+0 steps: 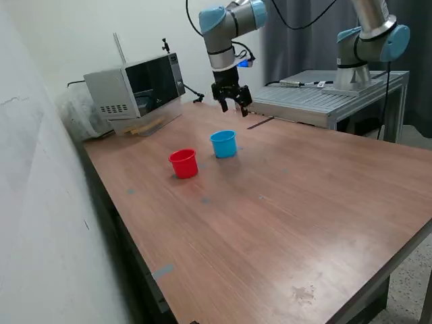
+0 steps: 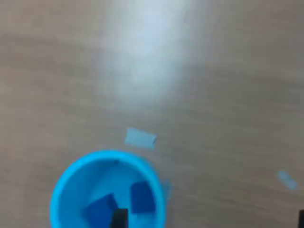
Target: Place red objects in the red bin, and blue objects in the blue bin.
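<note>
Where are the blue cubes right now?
Both blue cubes lie inside the blue cup, which stands on the exterior view's right of the red cup.

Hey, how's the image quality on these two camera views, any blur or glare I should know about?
Wrist view: soft and out of focus throughout, with a pale glare patch on the table; the blue cup and two dark blue cubes inside are still readable. Exterior view: sharp and evenly lit, with a mild sheen on the tabletop.

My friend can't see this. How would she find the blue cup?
Look at the big wooden table; two small cups stand near its middle, below the gripper. The blue cup is on the exterior view's right, beside the red cup. It holds two dark blue cubes.
</note>
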